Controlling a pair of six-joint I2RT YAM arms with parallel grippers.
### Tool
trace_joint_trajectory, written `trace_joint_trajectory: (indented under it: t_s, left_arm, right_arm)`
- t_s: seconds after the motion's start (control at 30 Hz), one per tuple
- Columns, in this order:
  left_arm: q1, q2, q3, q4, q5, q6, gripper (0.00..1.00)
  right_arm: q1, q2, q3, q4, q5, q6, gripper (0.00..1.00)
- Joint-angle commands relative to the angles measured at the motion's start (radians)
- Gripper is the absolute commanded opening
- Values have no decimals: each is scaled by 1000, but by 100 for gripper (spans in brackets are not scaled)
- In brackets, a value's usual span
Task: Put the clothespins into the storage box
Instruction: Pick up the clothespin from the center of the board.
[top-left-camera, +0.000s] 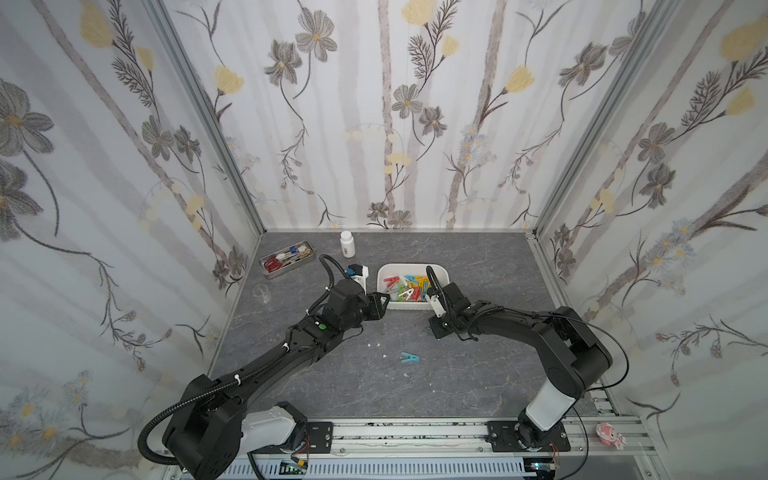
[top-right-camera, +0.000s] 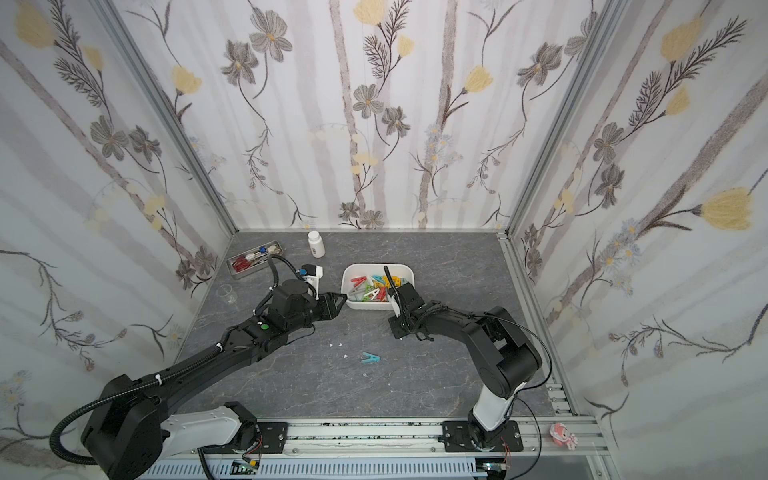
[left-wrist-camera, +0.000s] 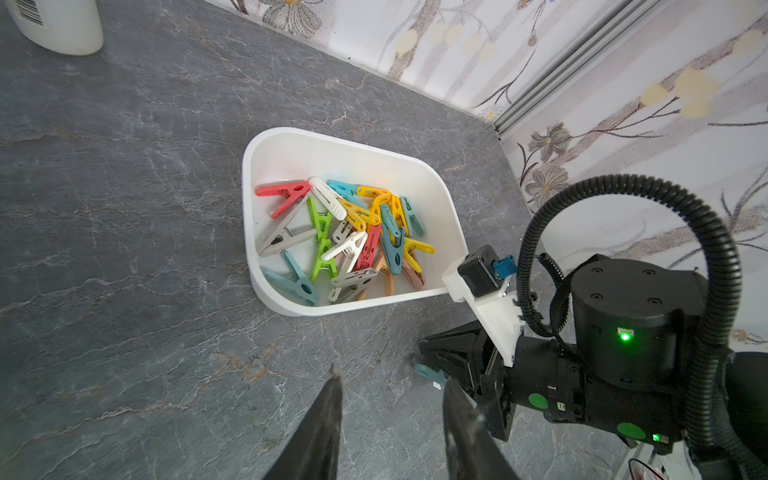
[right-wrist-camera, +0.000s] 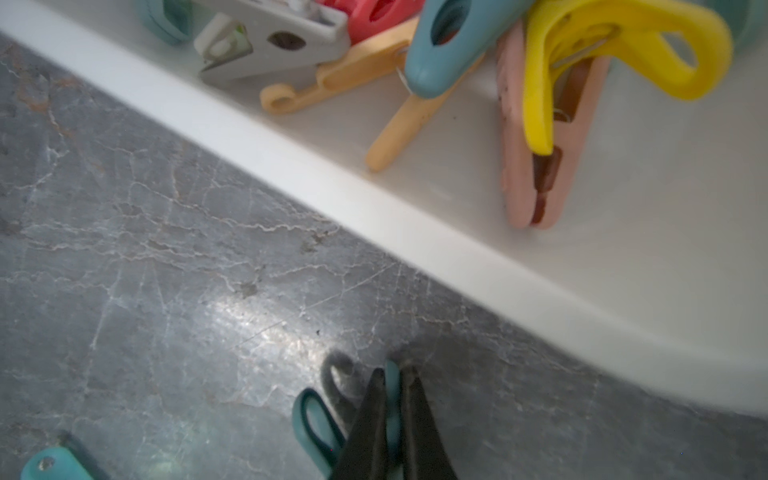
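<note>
Held: teal clothespin, pinched in R gripper, on table | storage box wall just ahead of tips | L gripper part-open, empty.

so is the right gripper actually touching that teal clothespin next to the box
Touching. The right wrist view shows the right gripper with its jaws clamped flat against both sides of the teal clothespin, with no gap on either side.

Contents: one white box holding roughly eighteen overlapping clothespins, exact count unclear; two more teal clothespins outside it; one bottle; one metal tray; one clear cup.
</note>
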Motion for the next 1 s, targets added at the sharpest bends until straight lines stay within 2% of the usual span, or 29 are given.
trace_joint_trajectory:
  t_s: [0.0,0.33,0.47,0.63,0.8,0.97]
  left_arm:
    - [2,-6,-3,6,-18,2,40]
    - [1,-1,-4,7,-13,-3,40]
    - [1,4,2,-12,-8,8,40]
    - [1,-3,2,-51,-17,18,40]
    - [2,-7,-1,-80,-21,10,40]
    - [2,-4,-21,-73,18,-34,41]
  right_arm:
    - [1,-21,-13,-28,-32,-6,6]
    - [1,-94,-48,-33,-92,31,2]
    - [-10,-163,-81,-6,-198,70,2]
    - [-21,-244,-85,-11,-265,109,2]
    - [-58,-297,-7,-30,-314,130,2]
    - [-82,-229,138,7,-299,127,2]
